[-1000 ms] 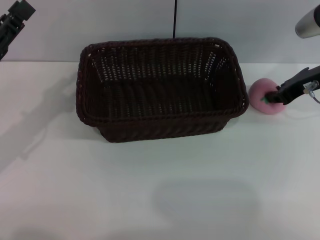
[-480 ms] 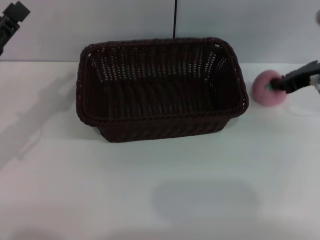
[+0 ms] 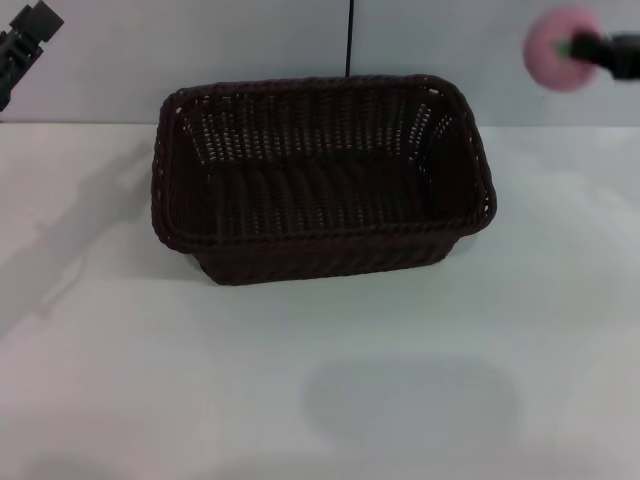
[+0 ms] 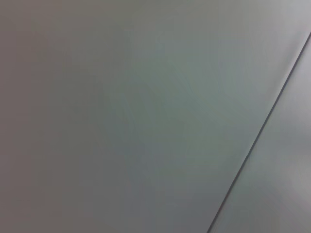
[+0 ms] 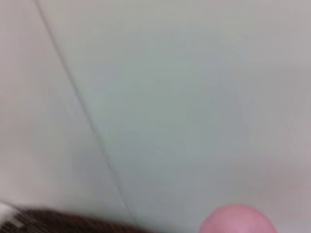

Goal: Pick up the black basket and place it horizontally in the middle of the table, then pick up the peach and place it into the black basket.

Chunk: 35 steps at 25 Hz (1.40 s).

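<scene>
The right tool (image 3: 600, 48) is gripping the peach (image 3: 560, 50) and holding it in the air, high at the right side of the head view, clear of the counter (image 3: 320, 380) and against the pale wall behind. Its dark fingers are closing on the side of the fruit that is facing the arm; how wide they are standing cannot be told beyond that they are pinching the peach. The peach is showing as a round, soft pink ball with a small green mark where the tool is meeting it. It is hanging up and to the right of the black basket (image 3: 320, 180), well apart from its rim. In the right wrist view only the rounded pink top of the peach (image 5: 238, 221) is peeking in at one edge, with a strip of the basket's dark braided rim (image 5: 73, 225) at another.

The black basket is sitting upright on the counter with its long side running across the robot's view, roughly central and toward the back. Its woven walls are very dark, the lattice letting light through at the far side, and its inside is holding nothing.

The left tool (image 3: 25, 40) is parked high at the far left corner, away from the basket; whether it is open cannot be told.
</scene>
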Available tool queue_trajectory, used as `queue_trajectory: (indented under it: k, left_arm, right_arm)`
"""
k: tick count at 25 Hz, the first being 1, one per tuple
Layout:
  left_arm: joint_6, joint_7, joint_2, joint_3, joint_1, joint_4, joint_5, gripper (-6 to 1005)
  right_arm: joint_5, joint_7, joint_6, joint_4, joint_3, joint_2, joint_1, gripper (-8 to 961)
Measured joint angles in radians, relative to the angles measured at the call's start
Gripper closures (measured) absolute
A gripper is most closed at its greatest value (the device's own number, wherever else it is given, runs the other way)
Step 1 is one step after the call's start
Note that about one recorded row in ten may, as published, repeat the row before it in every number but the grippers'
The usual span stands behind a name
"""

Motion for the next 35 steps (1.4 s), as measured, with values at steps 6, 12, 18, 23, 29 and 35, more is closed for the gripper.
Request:
queue_trajectory:
  k: [6,12,18,23,29,35]
  left_arm:
    - [-0.001,0.001,0.0,0.002,0.0,-0.004,0.001,518]
    - [-0.001,0.0,0.0,0.001,0.0,-0.004,0.001,518]
    - [-0.013,0.009,0.0,0.01,-0.006,-0.004,0.009,518]
    - [-0.019,0.009,0.0,0.012,-0.01,-0.004,0.019,518]
    - [-0.019,0.008,0.0,0.011,-0.011,-0.004,0.02,518]
    - [-0.019,0.009,0.0,0.011,-0.012,-0.004,0.02,518]
  right_arm:
    - [0.281,-0.151,-0.119,0.139,-0.006,-0.006,0.063,872]
    - [0.255,-0.181,-0.136,0.285,-0.007,-0.004,0.177,836]
    - [0.205,-0.192,-0.137,0.388,-0.033,-0.005,0.236,801]
    - [0.204,-0.204,-0.141,0.399,-0.048,-0.002,0.233,672]
    - [0.217,-0.222,-0.168,0.391,-0.027,-0.002,0.203,424]
    - [0.395,-0.384,-0.236,0.401,0.025,-0.001,0.096,336]
